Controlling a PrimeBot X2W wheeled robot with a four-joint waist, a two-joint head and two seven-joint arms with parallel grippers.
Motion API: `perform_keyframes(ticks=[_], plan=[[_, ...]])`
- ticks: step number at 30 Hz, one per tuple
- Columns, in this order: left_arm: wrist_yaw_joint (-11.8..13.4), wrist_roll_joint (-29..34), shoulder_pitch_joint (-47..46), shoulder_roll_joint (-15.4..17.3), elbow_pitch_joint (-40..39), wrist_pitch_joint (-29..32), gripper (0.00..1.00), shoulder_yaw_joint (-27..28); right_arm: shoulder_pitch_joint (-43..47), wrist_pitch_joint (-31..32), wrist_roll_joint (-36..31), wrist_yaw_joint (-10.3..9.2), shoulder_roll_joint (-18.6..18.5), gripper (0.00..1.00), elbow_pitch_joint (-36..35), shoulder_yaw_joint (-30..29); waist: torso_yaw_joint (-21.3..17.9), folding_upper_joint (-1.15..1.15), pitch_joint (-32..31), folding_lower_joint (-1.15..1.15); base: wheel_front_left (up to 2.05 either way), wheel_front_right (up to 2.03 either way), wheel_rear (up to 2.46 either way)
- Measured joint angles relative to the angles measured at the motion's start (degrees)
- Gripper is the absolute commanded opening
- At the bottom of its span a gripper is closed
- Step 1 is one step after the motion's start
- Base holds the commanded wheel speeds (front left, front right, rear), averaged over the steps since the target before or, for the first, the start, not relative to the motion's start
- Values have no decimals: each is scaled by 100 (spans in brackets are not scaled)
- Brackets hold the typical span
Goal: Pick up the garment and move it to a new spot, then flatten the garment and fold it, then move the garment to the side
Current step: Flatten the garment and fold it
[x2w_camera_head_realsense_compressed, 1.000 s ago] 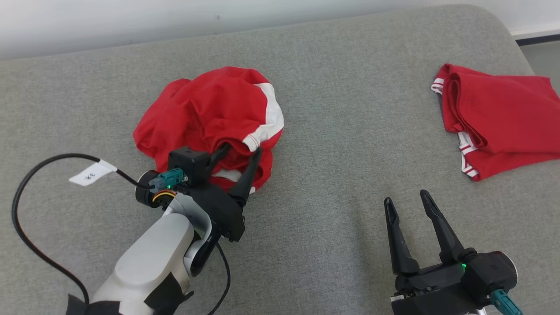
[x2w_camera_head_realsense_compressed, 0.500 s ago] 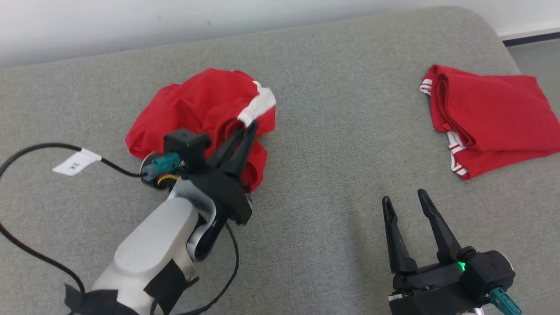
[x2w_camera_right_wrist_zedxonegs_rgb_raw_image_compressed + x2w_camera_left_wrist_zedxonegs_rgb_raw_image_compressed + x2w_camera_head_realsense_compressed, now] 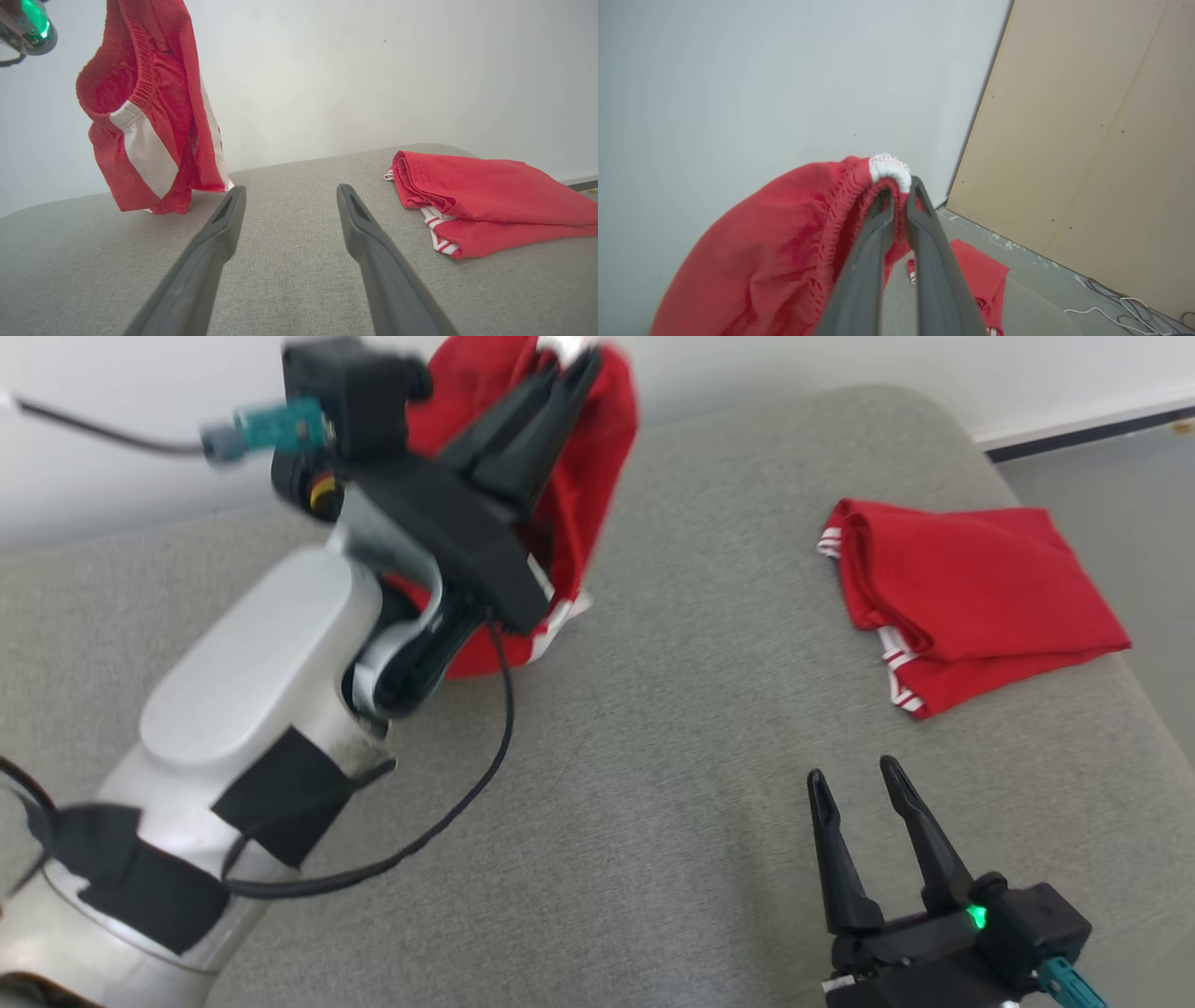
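Observation:
The garment (image 3: pixel 579 495), red shorts with white side stripes, hangs from my left gripper (image 3: pixel 574 359), which is shut on its waistband high above the grey cushion. In the left wrist view the fingertips pinch the white-trimmed waistband (image 3: pixel 889 169) and the red garment (image 3: pixel 775 261) drapes to the left. The right wrist view shows the garment (image 3: pixel 149 116) dangling with its lower hem clear of the cushion. My right gripper (image 3: pixel 854 779) (image 3: pixel 287 196) stands open near the front right, holding nothing.
A second red garment (image 3: pixel 971 597) (image 3: pixel 486 200) lies folded at the right end of the grey cushion (image 3: pixel 672 784). A black cable (image 3: pixel 448 812) loops from my left arm. A white wall stands behind, a beige panel (image 3: pixel 1087 140) to the right.
My left gripper shut on the garment's waistband and lifted it up off the cushion. The head camera shifted. The right gripper stayed open in place.

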Motion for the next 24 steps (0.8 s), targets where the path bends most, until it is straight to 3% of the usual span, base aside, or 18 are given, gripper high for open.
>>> perform_keyframes(ticks=[6, 11, 18, 24], plan=[[0, -600, -223, 52, -493, 456, 0, -20, 146, 0, 8, 0, 0, 100, 2, -143, -98, 0, -253, -1, 0, 0, 0], [22, -957, 691, 354, -719, 620, 0, -137, 213, 0, 1, 0, -3, 100, -49, -223, -6, 0, -350, -1, 0, 0, 0], [77, -1114, 2537, 964, -855, 152, 0, -322, 272, 0, -77, 0, 0, 100, -59, -276, 310, 0, -297, -1, 0, 0, 0], [65, -1218, 3238, 1328, -854, -356, 0, -208, 275, 0, -152, 0, -2, 100, -42, -305, 567, 0, -282, 0, 0, 0, 0]])
